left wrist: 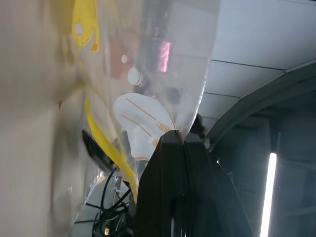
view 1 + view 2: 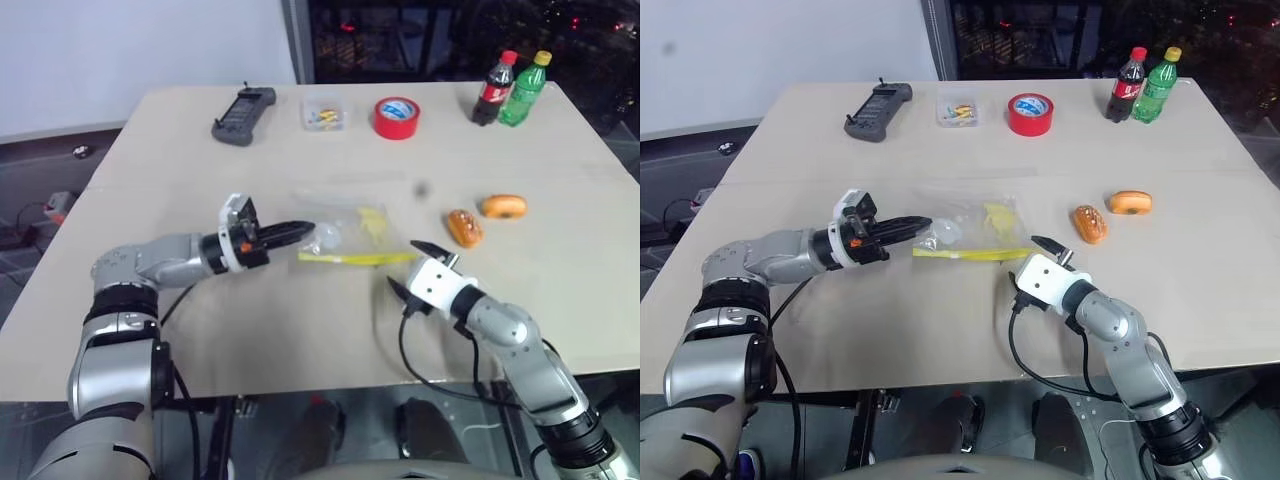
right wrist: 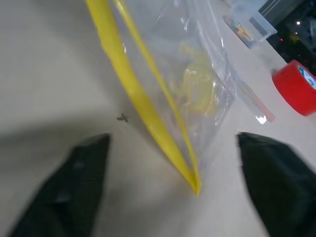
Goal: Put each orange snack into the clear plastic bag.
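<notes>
Head views, bag: the clear plastic bag (image 2: 350, 235) lies near the middle of the table (image 2: 200, 330), its yellow seal strip (image 2: 355, 258) along the edge nearest the robot.
Head views, left gripper: the left gripper (image 2: 300, 231) reaches in level from the left, its two black fingers pressed together on the bag's left edge, which looks lifted a little off the table.
Head views, right gripper: the right gripper (image 2: 412, 266) sits just beside the right end of the seal strip, fingers spread wide and holding nothing.
Head views, snacks: the darker bumpy orange snack (image 2: 464, 228) and the lighter bun-shaped orange snack (image 2: 503, 206) lie side by side on the table, right of the bag and outside it; neither is bagged yet.
Left wrist view: the fingers (image 1: 170, 163) are clamped on thin film that hangs slack and creased, with yellow print showing through it.
Right wrist view: the two dark fingertips (image 3: 79, 173) stand well apart, on either side of the seal strip's corner, not touching it.
Handling, bag: light, limp and probably slippery; it will likely sag shut unless both lips are held apart. The stiffer seal strip looks like the best place to pinch.
Handling, snacks: small, light and glossy; possibly soft, so a gentle pinch across the short axis seems safest.
</notes>
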{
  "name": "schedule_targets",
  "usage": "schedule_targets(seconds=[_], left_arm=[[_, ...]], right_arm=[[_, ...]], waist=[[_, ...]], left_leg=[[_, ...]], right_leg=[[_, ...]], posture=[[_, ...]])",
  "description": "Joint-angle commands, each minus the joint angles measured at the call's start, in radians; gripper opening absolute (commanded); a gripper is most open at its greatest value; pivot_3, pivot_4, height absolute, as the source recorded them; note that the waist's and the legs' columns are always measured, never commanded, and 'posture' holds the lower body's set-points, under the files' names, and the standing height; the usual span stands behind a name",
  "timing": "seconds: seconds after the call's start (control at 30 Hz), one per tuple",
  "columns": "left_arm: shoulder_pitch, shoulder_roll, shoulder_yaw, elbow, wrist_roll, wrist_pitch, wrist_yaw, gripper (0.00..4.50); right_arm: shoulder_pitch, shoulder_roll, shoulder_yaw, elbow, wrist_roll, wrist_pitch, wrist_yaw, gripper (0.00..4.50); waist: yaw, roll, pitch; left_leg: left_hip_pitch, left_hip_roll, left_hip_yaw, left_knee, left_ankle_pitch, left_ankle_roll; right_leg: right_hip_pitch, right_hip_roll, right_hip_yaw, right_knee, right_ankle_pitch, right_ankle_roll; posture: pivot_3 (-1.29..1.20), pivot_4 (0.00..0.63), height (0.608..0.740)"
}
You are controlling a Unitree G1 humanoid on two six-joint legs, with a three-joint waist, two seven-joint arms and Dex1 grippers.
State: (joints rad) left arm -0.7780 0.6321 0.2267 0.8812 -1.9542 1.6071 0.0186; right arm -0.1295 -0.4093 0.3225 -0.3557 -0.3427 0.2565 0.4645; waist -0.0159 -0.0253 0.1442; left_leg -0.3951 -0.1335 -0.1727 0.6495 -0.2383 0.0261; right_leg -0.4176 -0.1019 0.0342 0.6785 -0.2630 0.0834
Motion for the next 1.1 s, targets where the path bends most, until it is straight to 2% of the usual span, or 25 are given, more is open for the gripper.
schedule_targets(seconds=[0.03,0.27,0.37,0.43,0.47,0.5,0.63,0.77,0.83,0.97,1.1], left_arm=[[-0.027,-0.015,0.049,0.007,-0.018,0.006,0.024,0.0],[-0.031,-0.033,0.078,-0.001,-0.018,0.007,0.053,0.0],[-0.035,-0.034,0.094,0.0,-0.018,0.007,0.067,0.0],[-0.032,-0.035,0.102,-0.004,-0.018,0.007,0.075,0.0],[-0.029,-0.036,0.106,-0.008,-0.018,0.007,0.079,0.0],[-0.026,-0.038,0.113,-0.011,-0.018,0.007,0.084,0.0],[-0.018,-0.047,0.137,-0.024,-0.018,0.003,0.103,0.0],[0.017,-0.071,0.164,-0.108,-0.018,-0.026,0.141,0.0],[0.063,-0.092,0.185,-0.227,-0.018,-0.082,0.194,0.0],[0.188,-0.062,0.151,-0.587,0.026,-0.247,0.31,0.0],[0.21,-0.014,0.12,-0.863,0.254,-0.326,0.218,1.73]], right_arm=[[-0.045,0.027,0.04,0.036,-0.055,-0.045,-0.045,4.45],[-0.143,0.125,0.07,0.231,-0.13,-0.106,-0.197,4.45],[-0.175,0.149,0.046,0.294,-0.127,-0.142,-0.246,3.77],[-0.186,0.152,0.04,0.316,-0.123,-0.158,-0.257,2.87],[-0.19,0.152,0.038,0.322,-0.122,-0.168,-0.261,2.27],[-0.192,0.153,0.035,0.326,-0.119,-0.174,-0.263,1.95],[-0.203,0.153,0.025,0.335,-0.104,-0.198,-0.263,0.16],[-0.226,0.147,0.008,0.343,-0.092,-0.216,-0.261,0.07],[-0.245,0.143,-0.007,0.354,-0.079,-0.218,-0.254,0.07],[-0.355,0.097,-0.05,0.432,-0.062,-0.206,-0.214,0.07],[-0.503,0.033,-0.067,0.554,-0.043,-0.174,-0.124,0.0]], waist=[[-0.001,0.0,0.0],[-0.003,0.0,0.0],[-0.004,0.0,0.0],[-0.005,0.0,0.0],[-0.005,0.0,0.0],[-0.005,0.0,0.0],[-0.011,0.0,0.0],[-0.023,0.0,0.0],[-0.028,0.0,0.0],[-0.032,0.0,0.0],[-0.023,0.0,0.0]], left_leg=[[0.0,0.0,0.0,0.0,0.0,0.0],[0.0,0.0,0.0,0.0,0.0,0.0],[0.0,0.0,0.0,0.001,0.0,0.0],[0.0,0.0,0.0,0.001,0.0,0.0],[0.0,0.0,0.0,0.001,0.0,0.0],[0.0,0.0,0.0,0.001,0.0,0.0],[0.0,0.0,0.0,0.001,0.0,0.0],[0.0,0.0,0.0,0.001,0.0,0.0],[0.0,0.0,0.0,0.001,0.0,0.0],[0.0,0.001,0.001,0.0,0.0,0.0],[0.0,0.002,0.002,0.001,0.0,0.0]], right_leg=[[0.0,0.0,0.0,0.0,0.0,0.0],[0.0,0.0,0.0,0.0,0.0,0.0],[0.0,0.0,0.0,0.001,0.0,0.0],[0.0,0.0,0.0,0.001,0.0,0.0],[0.0,0.0,0.0,0.001,0.0,0.0],[0.0,0.0,0.0,0.001,0.0,0.0],[0.0,0.001,0.0,0.001,0.0,0.0],[0.0,0.0,0.0,0.001,0.0,0.0],[0.0,0.0,0.001,0.001,0.0,0.0],[0.0,-0.003,0.007,0.001,0.0,0.0],[0.0,-0.001,0.006,0.001,0.001,-0.001]], posture=[[0.0,0.15,0.74],[0.0,0.15,0.74],[0.0,0.15,0.74],[0.0,0.15,0.74],[0.0,0.15,0.74],[0.0,0.15,0.74],[0.0,0.15,0.74],[0.0,0.15,0.74],[0.0,0.15,0.74],[0.0,0.15,0.74],[0.0,0.15,0.74]])
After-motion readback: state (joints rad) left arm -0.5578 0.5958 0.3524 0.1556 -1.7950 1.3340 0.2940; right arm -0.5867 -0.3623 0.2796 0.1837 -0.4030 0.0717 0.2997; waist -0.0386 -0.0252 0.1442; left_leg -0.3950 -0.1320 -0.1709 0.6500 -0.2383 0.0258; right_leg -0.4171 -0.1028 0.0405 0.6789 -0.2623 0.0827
